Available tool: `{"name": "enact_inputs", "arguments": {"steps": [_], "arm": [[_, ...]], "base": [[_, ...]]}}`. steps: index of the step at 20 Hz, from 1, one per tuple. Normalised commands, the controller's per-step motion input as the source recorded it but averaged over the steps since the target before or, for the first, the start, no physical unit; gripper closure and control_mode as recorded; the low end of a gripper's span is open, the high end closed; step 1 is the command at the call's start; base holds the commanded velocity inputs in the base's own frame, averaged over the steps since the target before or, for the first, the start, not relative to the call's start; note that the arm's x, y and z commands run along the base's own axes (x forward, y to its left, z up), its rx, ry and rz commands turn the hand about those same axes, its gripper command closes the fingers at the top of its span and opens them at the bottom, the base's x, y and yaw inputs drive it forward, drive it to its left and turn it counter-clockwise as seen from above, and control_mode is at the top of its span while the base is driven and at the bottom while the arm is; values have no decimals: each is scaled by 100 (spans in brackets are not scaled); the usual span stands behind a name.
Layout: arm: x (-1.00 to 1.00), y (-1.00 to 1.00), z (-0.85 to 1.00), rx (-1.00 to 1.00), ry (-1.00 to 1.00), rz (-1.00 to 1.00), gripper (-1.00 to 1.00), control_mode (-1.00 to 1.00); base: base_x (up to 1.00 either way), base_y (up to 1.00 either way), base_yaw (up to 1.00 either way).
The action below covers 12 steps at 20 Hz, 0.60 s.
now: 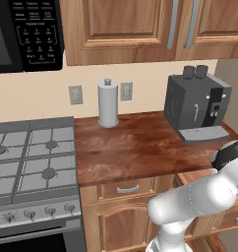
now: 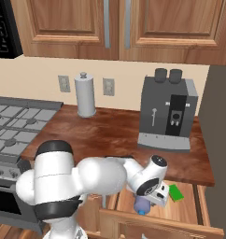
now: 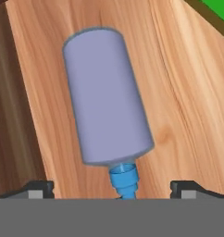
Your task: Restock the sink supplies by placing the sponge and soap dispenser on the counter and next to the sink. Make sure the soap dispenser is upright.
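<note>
The soap dispenser point(image 3: 107, 97), a lavender cylinder with a blue pump, lies on its side on the pale wood floor of an open drawer point(image 2: 189, 212) below the front edge of the counter point(image 2: 110, 133). The gripper point(image 3: 112, 187) hangs just over it with its fingers point(image 3: 40, 189) spread wide on either side of the blue pump, gripping nothing. The sponge point(image 2: 176, 193), bright green, lies flat in the same drawer, near the dispenser. On the counter stand a paper towel holder point(image 2: 85, 94) and a coffee machine point(image 2: 167, 111), both toward the back edge.
</note>
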Motion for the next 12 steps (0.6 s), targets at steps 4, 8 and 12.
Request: {"name": "enact_inputs", "arguments": {"steps": [4,8,12], "arm": [[14,1,-38,-2,0,0,-100,-100],[3,0,-16,0,-3,0,-100,-100],[0,0,-3,-1,0,0,-100,-100]], "base": [[0,0,0],[0,0,0],[0,0,0]]}}
